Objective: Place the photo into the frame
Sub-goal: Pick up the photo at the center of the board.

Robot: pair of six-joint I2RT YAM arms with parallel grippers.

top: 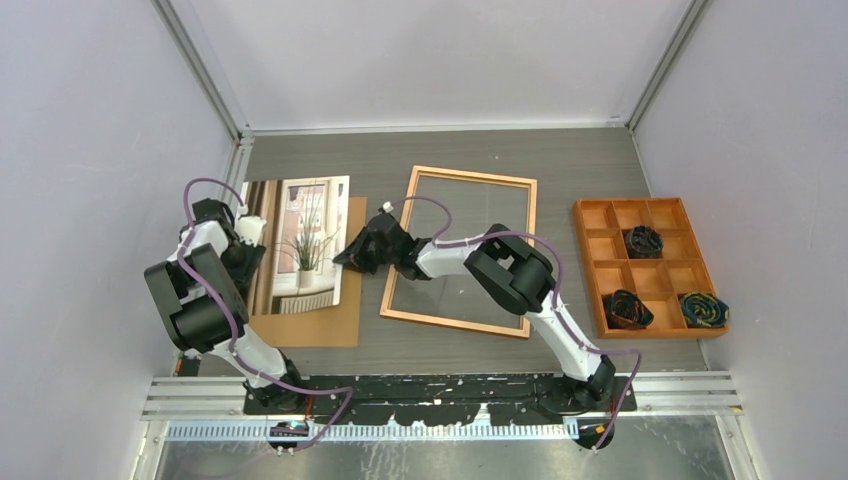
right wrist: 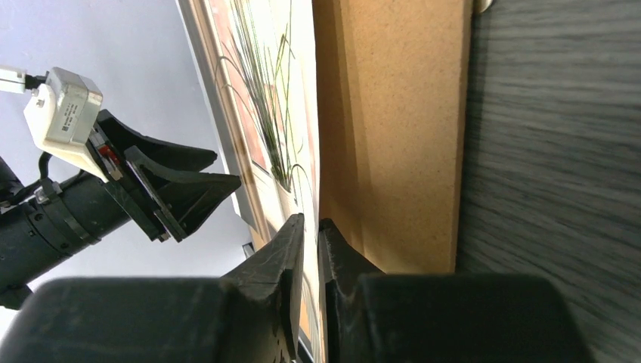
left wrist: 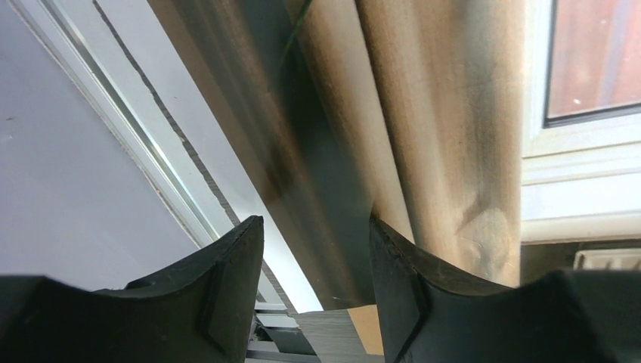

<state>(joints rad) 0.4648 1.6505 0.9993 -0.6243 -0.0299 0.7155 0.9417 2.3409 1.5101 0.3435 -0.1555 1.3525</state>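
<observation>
Photo lies face up on backing board, left of the frame. Right gripper: jaws narrow, around the photo's right edge, probably to carry it frameward. Left gripper: jaws half-wide at the left edge, gripping nothing, likely ready to steady.

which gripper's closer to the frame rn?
Right. The right gripper is at the photo's right edge, beside the frame's left rail; the left gripper is at the photo's far left edge.
</observation>
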